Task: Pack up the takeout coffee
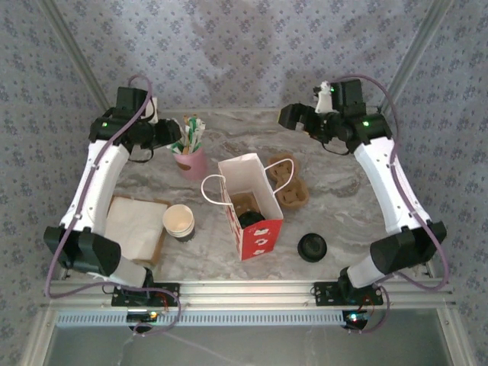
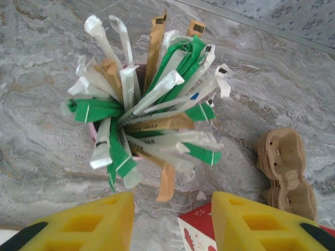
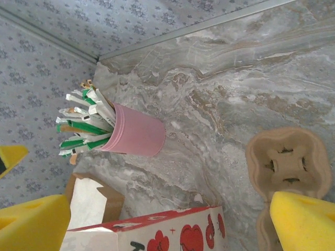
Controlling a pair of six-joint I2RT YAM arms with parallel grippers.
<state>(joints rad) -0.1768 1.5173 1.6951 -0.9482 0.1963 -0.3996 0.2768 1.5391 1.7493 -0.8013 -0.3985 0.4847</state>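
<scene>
hovering, left jaws half open, right jaws spread wide, empty
just ahead of left gripper (image 2: pixel 172 212), packet cup (image 2: pixel 146 115); below right gripper (image 3: pixel 167 219), red bag (image 3: pixel 178 235) and cup carrier (image 3: pixel 288 159).

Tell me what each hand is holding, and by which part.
Nothing is held. The left hand is open above the packets; the right hand is open above the table, near the cardboard carrier.

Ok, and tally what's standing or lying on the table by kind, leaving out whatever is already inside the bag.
paper bag: 1
paper coffee cup: 1
black lid: 1
cardboard carrier stack: 1
pink cup of packets: 1
white napkin pile: 1
Total: 6
</scene>
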